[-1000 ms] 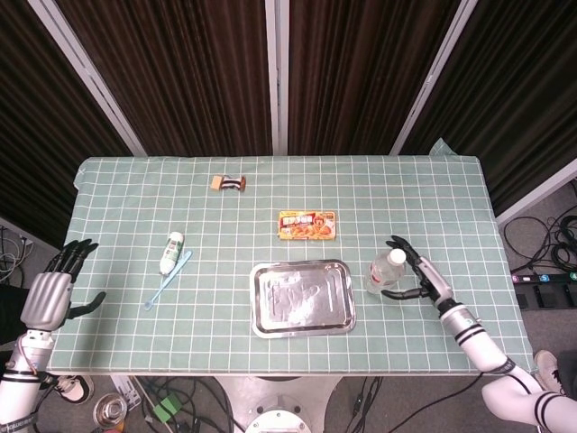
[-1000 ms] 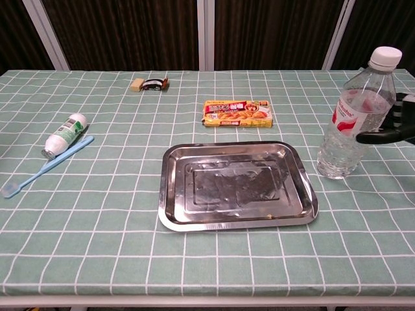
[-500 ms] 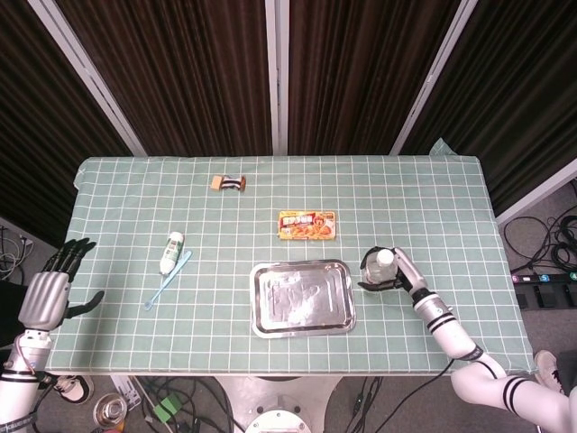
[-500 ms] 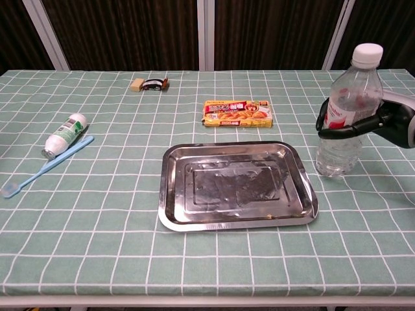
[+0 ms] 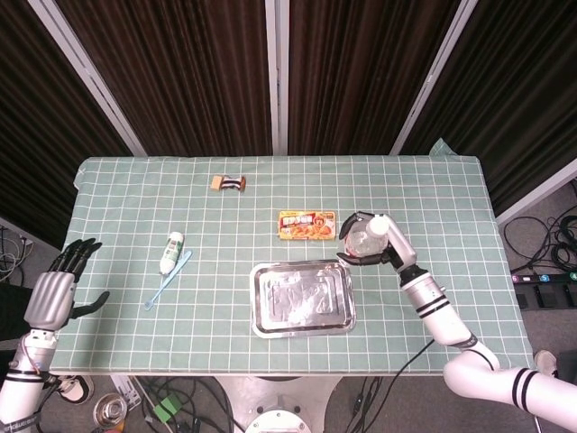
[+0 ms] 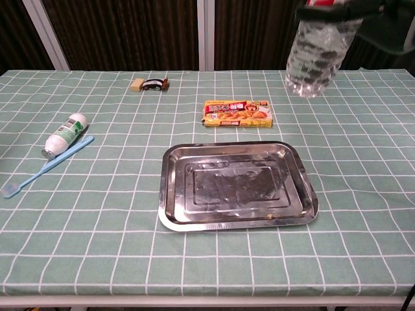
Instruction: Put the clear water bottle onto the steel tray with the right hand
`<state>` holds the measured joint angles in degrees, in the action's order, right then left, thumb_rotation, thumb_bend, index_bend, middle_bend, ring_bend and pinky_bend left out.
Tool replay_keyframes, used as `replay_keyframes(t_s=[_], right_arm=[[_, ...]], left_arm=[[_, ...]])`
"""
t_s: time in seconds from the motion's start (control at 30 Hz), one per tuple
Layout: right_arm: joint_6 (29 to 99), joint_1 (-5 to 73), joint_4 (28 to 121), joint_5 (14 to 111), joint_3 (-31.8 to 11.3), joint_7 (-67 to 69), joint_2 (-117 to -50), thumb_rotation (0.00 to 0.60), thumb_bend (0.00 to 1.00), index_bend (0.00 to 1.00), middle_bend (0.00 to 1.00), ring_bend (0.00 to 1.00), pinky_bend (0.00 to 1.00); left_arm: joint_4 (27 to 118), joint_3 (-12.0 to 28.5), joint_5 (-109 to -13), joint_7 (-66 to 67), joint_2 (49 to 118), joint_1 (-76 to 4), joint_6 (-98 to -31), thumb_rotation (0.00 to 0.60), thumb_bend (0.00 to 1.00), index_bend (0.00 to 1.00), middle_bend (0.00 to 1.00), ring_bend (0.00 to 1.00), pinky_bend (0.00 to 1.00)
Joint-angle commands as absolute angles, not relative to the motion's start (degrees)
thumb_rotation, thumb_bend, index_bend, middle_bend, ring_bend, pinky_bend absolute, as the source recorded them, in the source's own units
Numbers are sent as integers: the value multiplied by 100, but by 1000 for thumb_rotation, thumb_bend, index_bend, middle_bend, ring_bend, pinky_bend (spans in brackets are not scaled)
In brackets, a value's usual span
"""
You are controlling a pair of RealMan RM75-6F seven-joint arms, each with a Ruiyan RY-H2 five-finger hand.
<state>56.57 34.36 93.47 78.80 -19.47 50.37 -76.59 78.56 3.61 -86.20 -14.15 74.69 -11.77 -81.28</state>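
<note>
The table point(image 5: 451, 189), covered by a green checked cloth, is seen spread across both views. Near its middle, toward six o'clock, the steel tray point(image 6: 298, 178) is found lying flat; nothing is seen in it beyond reflections and what may be a speck near its front edge.

The clear water bottle point(image 6: 314, 55) is held off the cloth by the right hand point(image 5: 371, 248), whose fingers are wrapped around its upper part; in the chest view only its lower body is shown, hanging in the air. From the head view it is placed at about one o'clock of the tray, just past the tray's far right corner. Whether water is in the bottle cannot be told for certain.

The task is judged to be roughly half done: the bottle has been grasped and raised, while carrying it over the tray, lowering it upright and releasing it are left.

The left hand point(image 5: 52, 293) is seen at nine o'clock off the table edge, fingers spread, nothing held.

At the tray's twelve o'clock a yellow snack box point(image 6: 237, 112) is laid.
</note>
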Motion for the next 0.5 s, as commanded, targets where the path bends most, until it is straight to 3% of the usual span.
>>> replay_keyframes(t_s=[0.03,0.13,0.2,0.43,0.5], right_arm=[[5470,3260,9045,7441,-1645,4839,-7697,600,129,836,660,470,489],[4813,3198,8156,6893,-1231,4847,-8099,600,131,836,660,467,489],[4639,3225,7936,6843,-1207,4929,-8258,600,141,836,659,463,490],[5841,3516,9733,8181,-2201,4960,-7508,600,131,827,656,464,491],[6052,3454,10005,8211,-2271,4851,-7378,600,114,826,655,465,491]], left_arm=[[7842,353,-8605,-1439,7474,-1166,-8121,600,274,173,180,87,188],[7820,338,-8594,-1467,7476,-1149,-8117,600,274,173,180,87,188],[7810,337,-8597,-1472,7471,-1146,-8123,600,274,173,180,87,188],[7922,365,-8644,-1407,7413,-1206,-8107,600,274,173,180,87,188],[7952,376,-8637,-1394,7388,-1221,-8092,600,274,173,180,87,188]])
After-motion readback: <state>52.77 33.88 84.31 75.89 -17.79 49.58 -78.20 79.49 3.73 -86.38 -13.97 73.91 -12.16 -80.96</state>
